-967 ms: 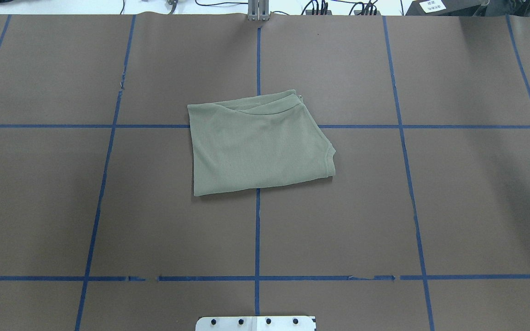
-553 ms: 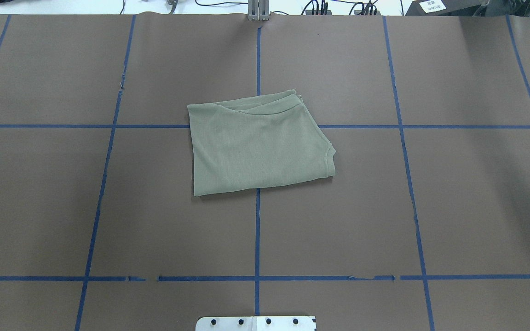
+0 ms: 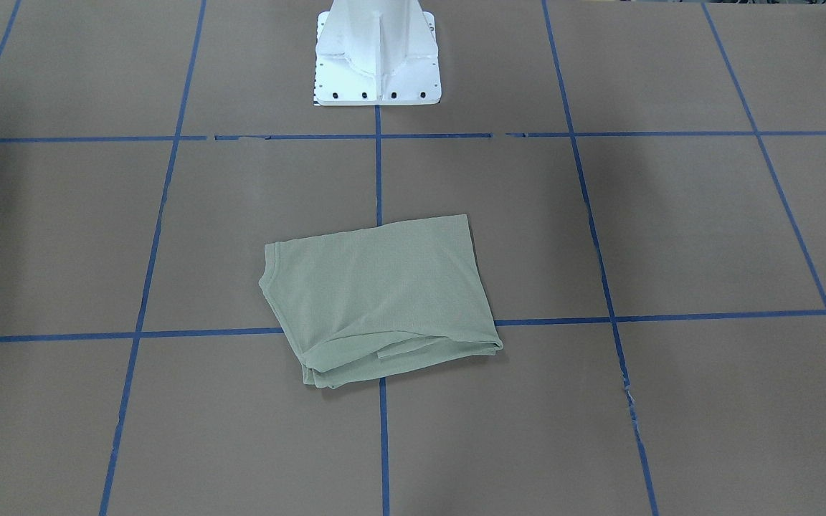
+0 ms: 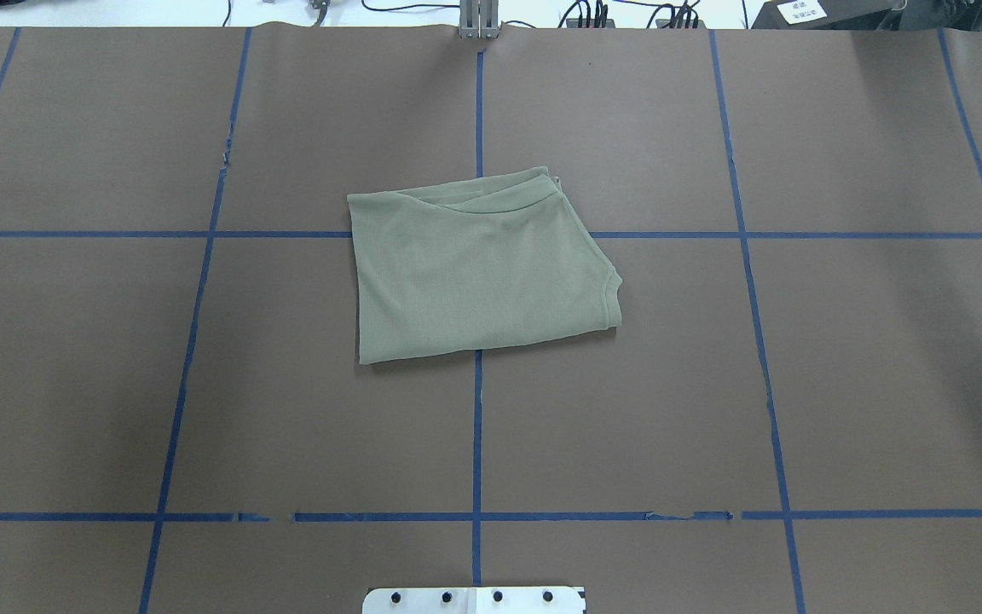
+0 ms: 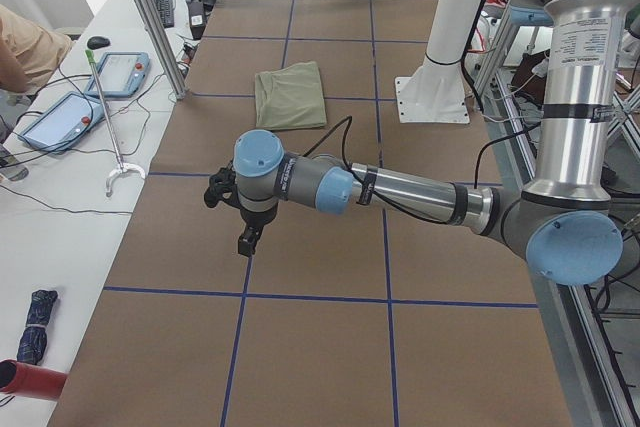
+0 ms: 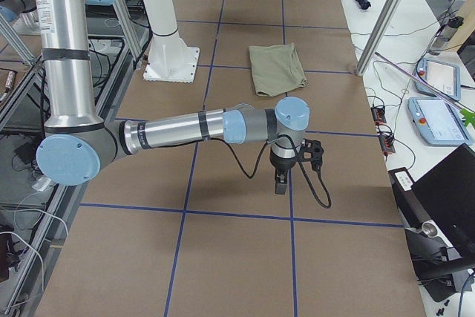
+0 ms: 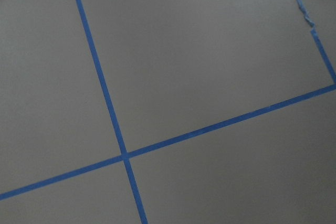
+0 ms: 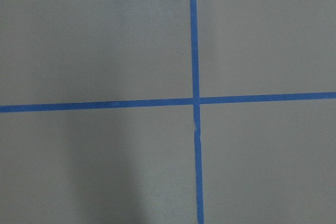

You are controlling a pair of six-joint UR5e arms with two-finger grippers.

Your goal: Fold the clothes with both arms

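The sage-green shirt (image 4: 478, 273) lies folded into a rough rectangle at the middle of the brown table, with several layers showing at its far edge. It also shows in the front-facing view (image 3: 381, 294) and in both side views (image 5: 290, 95) (image 6: 276, 68). No gripper touches it. My left gripper (image 5: 247, 240) points down over bare table, well off to the shirt's left. My right gripper (image 6: 280, 183) points down over bare table, well off to the shirt's right. I cannot tell whether either is open or shut. Both wrist views show only table and blue tape.
The white pedestal base (image 3: 377, 50) stands at the robot's edge of the table. Blue tape lines (image 4: 477, 426) mark a grid on the brown cover. A side bench holds tablets (image 5: 120, 72), cables and a grabber stick (image 5: 110, 127). A person's arm (image 5: 25, 42) shows there.
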